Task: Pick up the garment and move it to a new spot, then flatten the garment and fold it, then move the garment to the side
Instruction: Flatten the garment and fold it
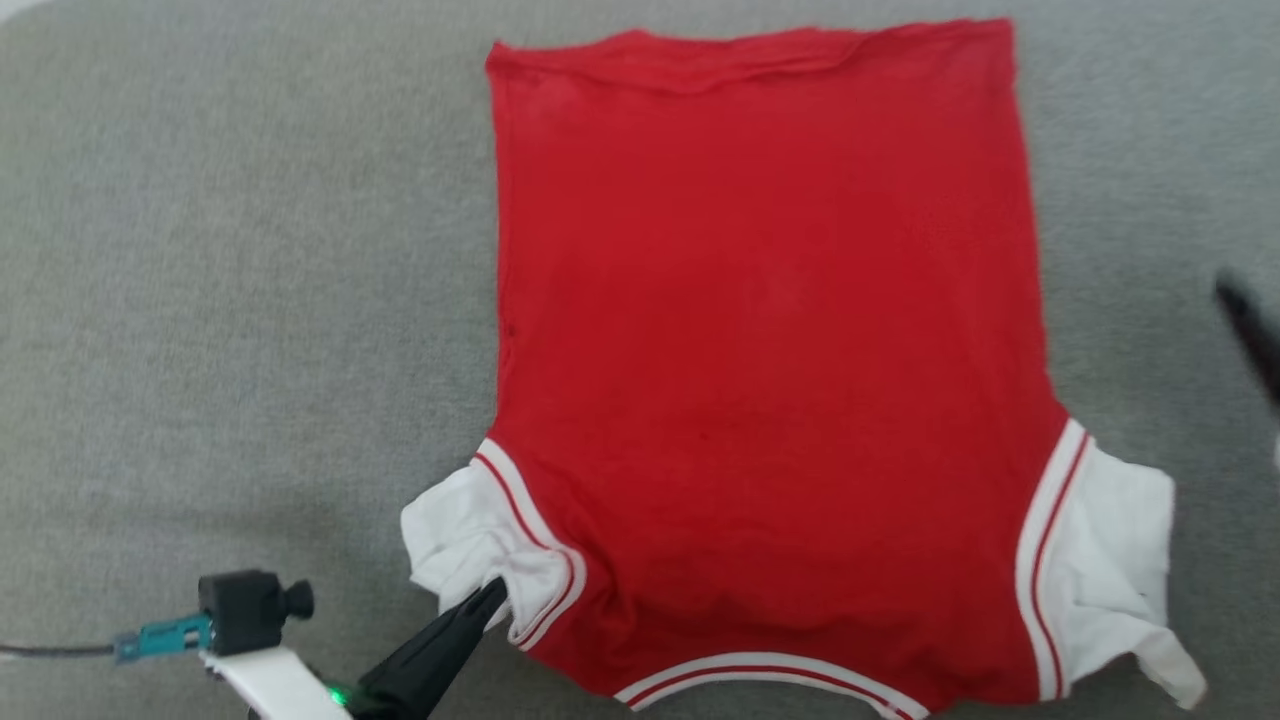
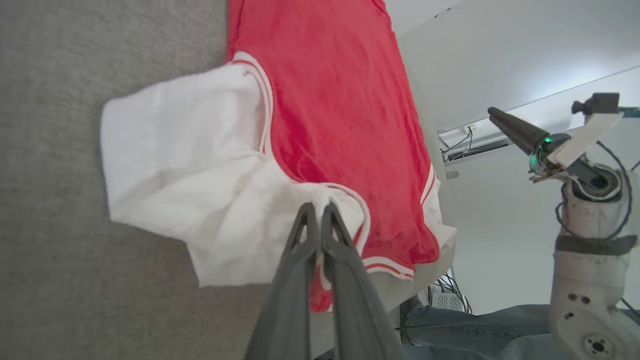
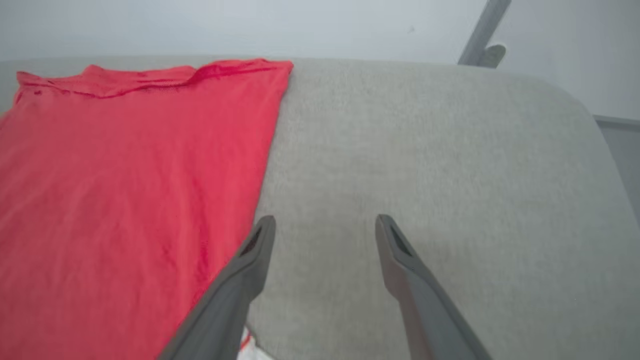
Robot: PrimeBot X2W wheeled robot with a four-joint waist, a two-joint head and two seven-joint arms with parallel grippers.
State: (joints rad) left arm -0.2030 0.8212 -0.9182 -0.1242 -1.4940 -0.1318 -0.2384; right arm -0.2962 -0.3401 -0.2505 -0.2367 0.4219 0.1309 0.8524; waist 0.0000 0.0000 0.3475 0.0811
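The left hand point(image 2: 318, 207) is clamped tight, its two long dark fingers point(image 1: 450, 638) flat against each other with a fold of white sleeve of the garment point(image 1: 760, 350) nipped between the tips. It reaches in low from the near left, and in the head view the fingers slant up and to the right. A green light glows at its base, beside the pale wrist plate point(image 1: 270, 685) and the small black wrist camera point(image 1: 245, 608). The right hand point(image 3: 325, 225) grips nothing, its fingers spread wide apart, out at the right side. Seen from the left wrist, its pale forearm point(image 2: 585, 215) stands upright.
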